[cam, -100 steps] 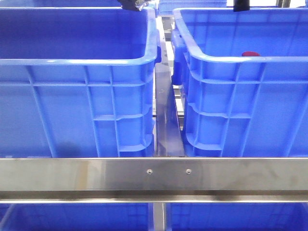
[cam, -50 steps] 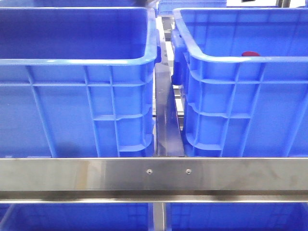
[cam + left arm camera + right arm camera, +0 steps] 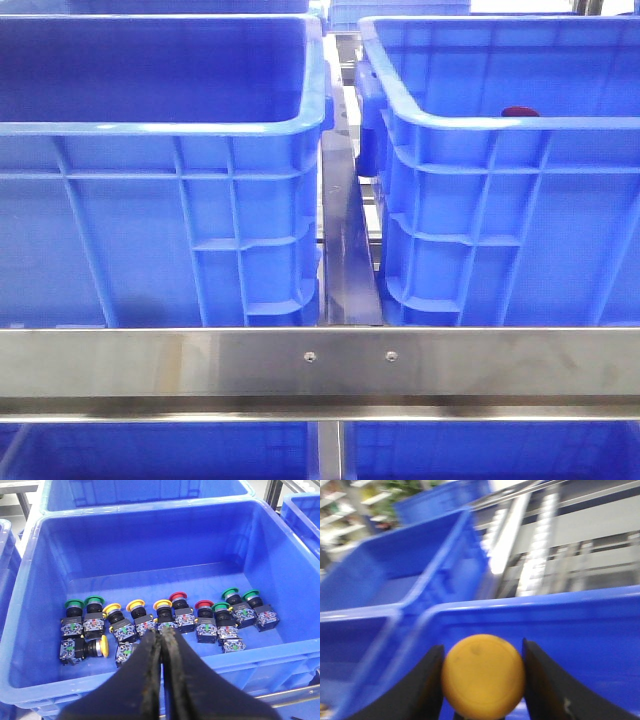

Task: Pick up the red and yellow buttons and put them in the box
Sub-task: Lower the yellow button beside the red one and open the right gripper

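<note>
In the right wrist view my right gripper (image 3: 483, 646) is shut on a yellow button (image 3: 483, 675), its round cap filling the gap between the black fingers, above a blue crate (image 3: 580, 630); this view is blurred. My left gripper (image 3: 162, 632) is shut with nothing in it, hanging over the near wall of a blue crate (image 3: 150, 545). Inside lie several buttons in a row: yellow caps (image 3: 135, 605), red caps (image 3: 178, 597) and green caps (image 3: 73, 603). In the front view a red button (image 3: 519, 112) peeks over the right crate's rim (image 3: 500, 123). Neither gripper shows there.
Two blue crates stand side by side in the front view, the left one (image 3: 180, 230) showing nothing inside from here. A steel rail (image 3: 320, 365) crosses in front and a metal strip (image 3: 347, 250) runs between them. More blue crates (image 3: 150, 492) sit behind.
Dark arm parts at the top edge of the front view one second ago have moved up and out of sight. The crates and the red button have not moved.
</note>
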Robot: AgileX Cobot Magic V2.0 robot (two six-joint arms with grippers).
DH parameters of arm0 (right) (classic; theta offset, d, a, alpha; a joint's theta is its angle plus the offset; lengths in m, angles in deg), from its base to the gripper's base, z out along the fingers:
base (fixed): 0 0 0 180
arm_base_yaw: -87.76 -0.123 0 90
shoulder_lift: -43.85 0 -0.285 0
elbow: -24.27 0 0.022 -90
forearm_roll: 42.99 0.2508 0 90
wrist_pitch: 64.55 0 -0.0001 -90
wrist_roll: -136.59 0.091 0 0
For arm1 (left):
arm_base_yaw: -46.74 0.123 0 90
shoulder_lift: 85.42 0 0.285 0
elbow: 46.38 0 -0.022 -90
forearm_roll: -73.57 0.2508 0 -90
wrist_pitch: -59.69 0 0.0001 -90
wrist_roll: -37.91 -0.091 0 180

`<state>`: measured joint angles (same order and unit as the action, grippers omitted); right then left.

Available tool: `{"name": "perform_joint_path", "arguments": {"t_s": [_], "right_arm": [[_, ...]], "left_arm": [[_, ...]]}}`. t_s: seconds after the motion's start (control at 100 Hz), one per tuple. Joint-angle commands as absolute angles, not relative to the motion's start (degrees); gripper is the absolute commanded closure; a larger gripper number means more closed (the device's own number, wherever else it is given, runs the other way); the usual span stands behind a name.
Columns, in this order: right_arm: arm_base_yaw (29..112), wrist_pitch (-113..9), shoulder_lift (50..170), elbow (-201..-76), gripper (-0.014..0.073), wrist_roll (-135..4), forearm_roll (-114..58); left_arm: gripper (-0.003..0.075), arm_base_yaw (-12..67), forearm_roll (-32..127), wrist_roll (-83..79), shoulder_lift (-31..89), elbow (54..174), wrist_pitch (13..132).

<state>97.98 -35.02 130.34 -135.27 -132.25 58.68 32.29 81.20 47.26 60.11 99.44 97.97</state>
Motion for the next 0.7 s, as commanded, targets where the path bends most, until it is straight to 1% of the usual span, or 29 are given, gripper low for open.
{"name": "perform_joint_path", "arguments": {"t_s": [0.0, 0.12, 0.25, 0.69], "right_arm": [[98.4, -40.5, 129.2, -137.2, 0.0391, -140.0, 63.1], [98.4, -46.2, 131.6, -137.3, 0.0391, -147.9, 67.0], [98.4, -48.5, 135.4, -138.1, 0.0391, -152.6, 67.0], [98.4, -49.6, 150.0, -148.0, 0.0391, -153.8, 67.0]], "left_arm": [[0.0739, 32.4, 81.1, 47.9, 59.7, 100.8, 93.8], [0.0739, 32.4, 81.1, 47.9, 59.7, 100.8, 93.8], [0.0739, 32.4, 81.1, 47.9, 59.7, 100.8, 93.8], [0.0739, 32.4, 81.1, 47.9, 59.7, 100.8, 93.8]]}}
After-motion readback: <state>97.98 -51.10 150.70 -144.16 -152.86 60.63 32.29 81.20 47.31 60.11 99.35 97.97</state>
